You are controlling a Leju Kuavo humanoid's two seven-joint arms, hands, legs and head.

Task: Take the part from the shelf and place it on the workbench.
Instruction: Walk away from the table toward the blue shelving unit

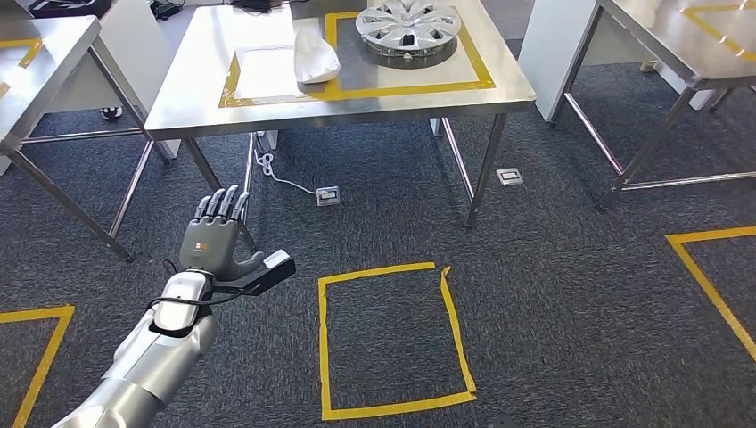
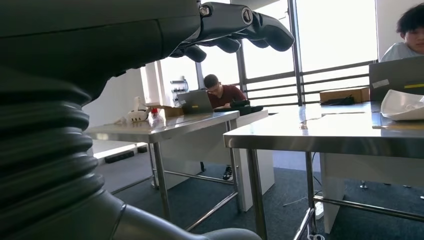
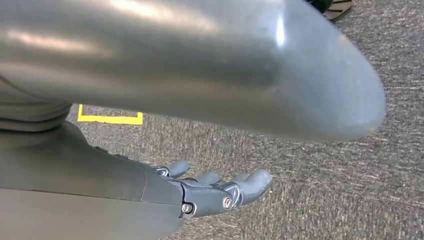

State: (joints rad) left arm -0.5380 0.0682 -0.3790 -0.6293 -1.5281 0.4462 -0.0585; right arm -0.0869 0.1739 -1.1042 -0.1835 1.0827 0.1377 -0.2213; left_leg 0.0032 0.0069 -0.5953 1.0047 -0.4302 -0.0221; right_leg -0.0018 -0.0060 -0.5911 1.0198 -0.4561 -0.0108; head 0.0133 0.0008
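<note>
A white curved part (image 1: 314, 55) lies on the steel workbench (image 1: 205, 98), on a white sheet inside a yellow tape rectangle. In the left wrist view the same part (image 2: 402, 105) rests on the bench top. My left hand (image 1: 217, 241) is raised over the carpet in front of the bench, well short of it, fingers straight, thumb spread, holding nothing. Its fingers (image 2: 240, 25) show against the windows in the left wrist view. My right hand (image 3: 210, 192) hangs above the carpet with its fingers stretched out and nothing in them.
A silver wheel cover (image 1: 408, 31) sits on the bench beside the part. More steel tables stand at left (image 1: 36, 53) and right (image 1: 660, 27). A yellow tape square (image 1: 392, 339) marks the floor, with floor sockets (image 1: 328, 195) and a cable beneath the bench. A person (image 2: 220, 92) sits at a laptop beyond.
</note>
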